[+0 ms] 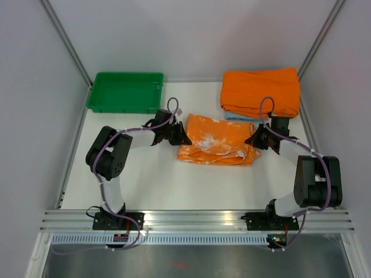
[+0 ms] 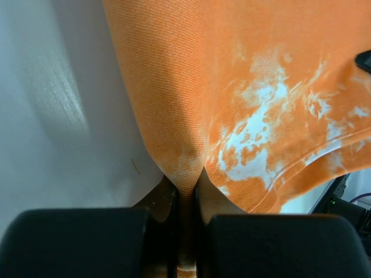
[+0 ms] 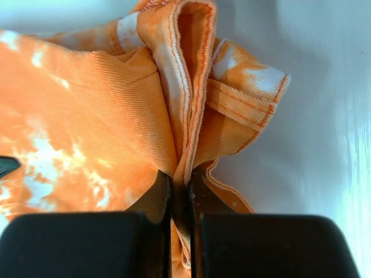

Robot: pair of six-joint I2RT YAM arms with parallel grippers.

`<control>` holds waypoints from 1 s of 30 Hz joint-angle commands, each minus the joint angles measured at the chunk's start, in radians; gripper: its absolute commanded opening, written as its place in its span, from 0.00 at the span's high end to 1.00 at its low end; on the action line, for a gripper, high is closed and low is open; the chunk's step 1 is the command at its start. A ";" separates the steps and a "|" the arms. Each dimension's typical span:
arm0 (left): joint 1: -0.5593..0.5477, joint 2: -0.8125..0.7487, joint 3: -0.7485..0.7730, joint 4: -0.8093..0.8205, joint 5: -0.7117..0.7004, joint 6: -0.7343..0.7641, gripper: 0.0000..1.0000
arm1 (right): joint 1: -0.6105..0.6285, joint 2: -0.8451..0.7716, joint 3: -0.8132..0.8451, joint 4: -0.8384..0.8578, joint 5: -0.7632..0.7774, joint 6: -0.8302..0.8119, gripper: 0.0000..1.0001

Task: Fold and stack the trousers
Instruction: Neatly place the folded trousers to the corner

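Left hand [image 1: 177,134]: clamped shut on the trousers' [image 1: 217,142] left edge.
Right hand [image 1: 255,139]: pinched shut on the bunched hems opposite, probably so both ends lift together.
Trousers: folded on the desk [image 1: 151,179] between both hands.
Beyond right hand: plain orange stack [image 1: 261,90], the likely destination.

Item: the trousers [image 1: 215,141], orange twill with white blotchy splashes. They are folded into a compact, roughly rectangular bundle lying flat at the middle of the surface [image 1: 151,179]. Layers bunch along the near edge. The left edge is pinched in the left gripper [image 1: 184,138]. The right end, with stitched hems showing, is pinched in the right gripper [image 1: 250,141].
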 commanded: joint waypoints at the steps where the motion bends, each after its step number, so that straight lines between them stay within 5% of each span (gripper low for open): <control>1: -0.015 -0.123 0.033 0.007 -0.039 0.017 0.98 | 0.008 -0.172 0.065 0.009 -0.067 0.041 1.00; 6: -0.014 -0.203 0.251 -0.146 -0.097 0.051 0.98 | 0.007 -0.228 0.310 -0.103 0.003 0.061 1.00; 10: -0.011 -0.165 0.507 -0.190 -0.064 0.033 0.98 | -0.008 -0.074 0.716 -0.206 0.040 0.049 1.00; 19: -0.020 0.246 1.108 -0.106 -0.071 -0.183 0.98 | -0.183 0.399 1.419 -0.343 -0.108 -0.080 1.00; 22: -0.035 0.392 1.197 0.020 -0.092 -0.297 0.98 | -0.271 0.540 1.551 -0.419 -0.173 -0.080 1.00; 30: -0.107 0.591 1.287 0.156 -0.229 -0.333 0.98 | -0.404 0.672 1.555 -0.390 -0.242 -0.139 1.00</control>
